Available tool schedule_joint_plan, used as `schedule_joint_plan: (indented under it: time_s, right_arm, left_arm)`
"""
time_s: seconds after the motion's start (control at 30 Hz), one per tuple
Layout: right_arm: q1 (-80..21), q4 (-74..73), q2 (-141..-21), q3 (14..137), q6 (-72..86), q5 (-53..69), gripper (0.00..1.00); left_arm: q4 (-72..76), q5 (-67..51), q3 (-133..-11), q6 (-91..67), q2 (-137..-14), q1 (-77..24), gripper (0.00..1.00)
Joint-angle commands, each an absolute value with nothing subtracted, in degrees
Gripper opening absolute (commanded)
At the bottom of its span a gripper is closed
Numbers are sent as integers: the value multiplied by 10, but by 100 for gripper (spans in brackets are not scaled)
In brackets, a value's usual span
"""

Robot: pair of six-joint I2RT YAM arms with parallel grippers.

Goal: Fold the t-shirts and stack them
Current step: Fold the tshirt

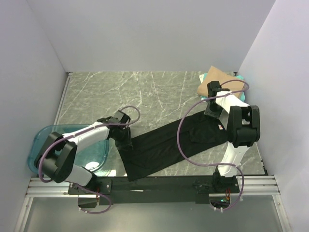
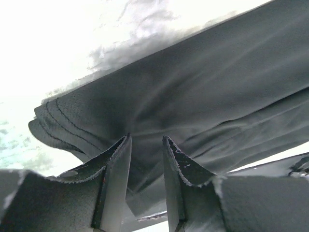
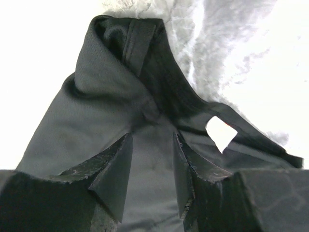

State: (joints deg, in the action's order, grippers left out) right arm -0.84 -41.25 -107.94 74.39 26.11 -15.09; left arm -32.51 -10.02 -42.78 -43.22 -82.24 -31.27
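The black t-shirt (image 1: 164, 147) lies as a long folded band slanting across the marble table, loose under both arms. My left gripper (image 1: 124, 140) is at its near-left end. In the left wrist view the jaws (image 2: 146, 137) are part open over layered black cloth (image 2: 193, 82), whose creases run into the gap. My right gripper (image 1: 212, 108) is at the far-right end. In the right wrist view its jaws (image 3: 151, 135) are part open over bunched black cloth (image 3: 96, 111) beside a white tag (image 3: 221, 134). A folded tan t-shirt (image 1: 218, 80) rests on a teal t-shirt (image 1: 240, 77) at the back right.
A translucent blue tub (image 1: 41, 142) stands at the near left, under the left arm. White walls close in the table (image 1: 145, 92) on three sides. The metal mounting rail (image 1: 159, 184) runs along the near edge, touching the shirt's lower corner.
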Motion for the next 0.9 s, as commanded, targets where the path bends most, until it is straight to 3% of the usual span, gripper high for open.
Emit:
schedule_joint_plan:
  time_s: [0.0,0.3,0.87]
  right_arm:
    - [-4,-427,-1017,778,259,-168,46]
    - [-3,-411,-983,748,280,-120,46]
    - [-51,-382,-1085,756,303,-107,45]
  left_arm:
    - [-356,-81,-485,-432,-802,-315,38]
    - [-329,-100,-498,-429,-821,-336,38]
    - [-311,-89,-407,-444,-833,-356,38]
